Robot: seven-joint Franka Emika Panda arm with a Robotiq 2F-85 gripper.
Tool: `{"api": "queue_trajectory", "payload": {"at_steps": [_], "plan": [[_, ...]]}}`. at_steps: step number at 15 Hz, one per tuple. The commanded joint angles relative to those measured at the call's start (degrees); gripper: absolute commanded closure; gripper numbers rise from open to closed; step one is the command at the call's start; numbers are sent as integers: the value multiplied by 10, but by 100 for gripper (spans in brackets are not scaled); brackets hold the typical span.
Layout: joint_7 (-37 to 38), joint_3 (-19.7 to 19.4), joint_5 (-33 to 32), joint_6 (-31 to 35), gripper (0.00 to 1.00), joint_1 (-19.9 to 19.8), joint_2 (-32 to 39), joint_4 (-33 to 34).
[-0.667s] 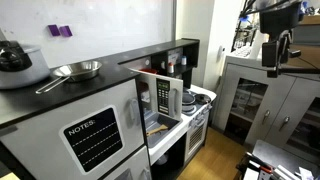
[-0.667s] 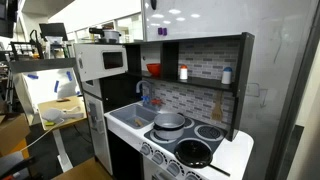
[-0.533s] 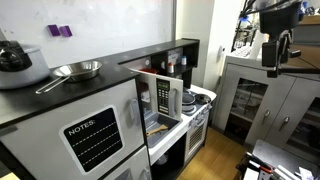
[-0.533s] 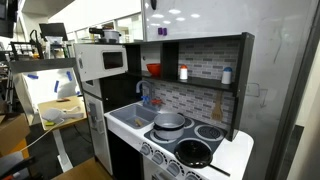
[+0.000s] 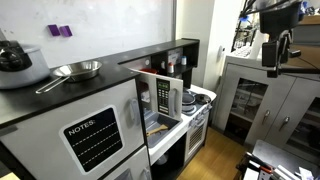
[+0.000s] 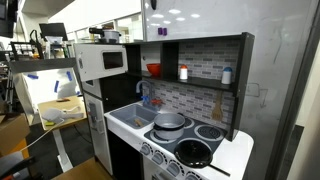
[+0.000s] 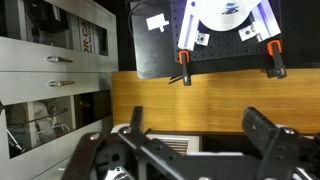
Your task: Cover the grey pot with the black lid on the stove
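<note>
The small grey pot (image 6: 170, 121) stands on the back left burner of the white toy stove (image 6: 222, 145). The black lid (image 6: 193, 153) lies flat on the front right burner, just beside the pot. In an exterior view my gripper (image 5: 272, 60) hangs high above a white cabinet, far from the stove (image 5: 203, 97). In the wrist view my gripper (image 7: 200, 130) is open and empty, its two dark fingers (image 7: 264, 130) wide apart over a wooden surface. The pot and lid do not show in the wrist view.
A big pale cooker with a black lid (image 5: 14, 62) and a steel frying pan (image 5: 76, 70) sit on the dark counter. A white microwave (image 5: 160, 96) stands open. A shelf with a red bowl (image 6: 153, 70) overhangs the stove. A sink (image 6: 130, 118) adjoins it.
</note>
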Motion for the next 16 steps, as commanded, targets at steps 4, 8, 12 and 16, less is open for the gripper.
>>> {"api": "queue_trajectory", "payload": {"at_steps": [4,8,12,16], "plan": [[-4,-34,-7,110,0,26,30,-22],[-20,-66,-9,240,0,13,77,-47],[-49,-114,-5,341,0,-11,153,-33],[-86,-157,2,414,0,-41,236,4]]}}
